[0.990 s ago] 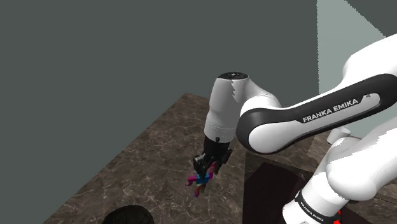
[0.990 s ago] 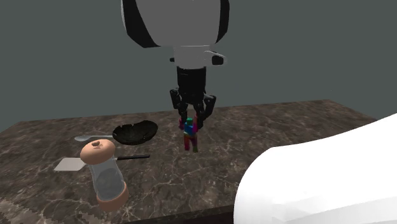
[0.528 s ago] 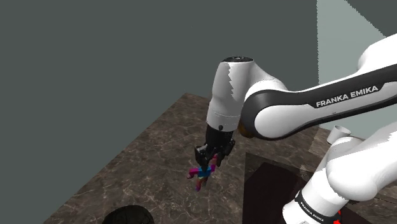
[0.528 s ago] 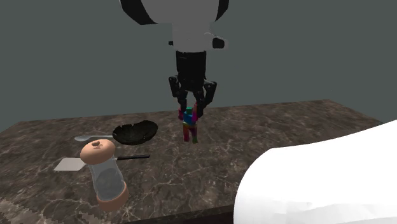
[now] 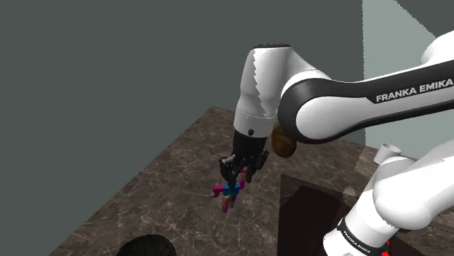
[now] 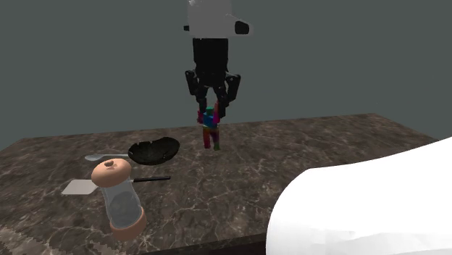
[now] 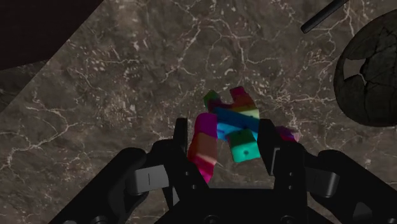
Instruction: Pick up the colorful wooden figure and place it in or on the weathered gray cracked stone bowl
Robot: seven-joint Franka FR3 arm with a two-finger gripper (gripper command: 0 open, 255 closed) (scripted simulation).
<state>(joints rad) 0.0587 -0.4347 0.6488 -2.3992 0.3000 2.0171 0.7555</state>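
Note:
My gripper [image 6: 211, 109] is shut on the colorful figure [image 6: 210, 132], a small doll of pink, blue, green and red blocks that hangs well above the dark marble counter [image 6: 239, 181]. In the shoulder view the figure [image 5: 230, 193] dangles under the gripper [image 5: 238, 174]. The wrist view has the black fingers [image 7: 181, 137] clasping the figure [image 7: 226, 130] by its upper part. The dark cracked stone bowl [image 6: 153, 151] sits on the counter toward the second exterior view's left of the figure; its cracked rim [image 7: 372, 76] lies off to one side of the gripper.
A clear jar with a tan lid [image 6: 119, 195] lies near the counter's front edge, beside a flat grey spatula [image 6: 80, 187] with a dark handle. A grey spoon [image 6: 101, 156] rests by the bowl. A brown rounded object [image 5: 282, 144] sits behind the arm. A dark mat [image 5: 309, 218] lies near the stand.
The gripper has risen with the figure held in it, lifting it higher above the counter and slightly toward the bowl side. Bowl, jar and utensils have stayed put.

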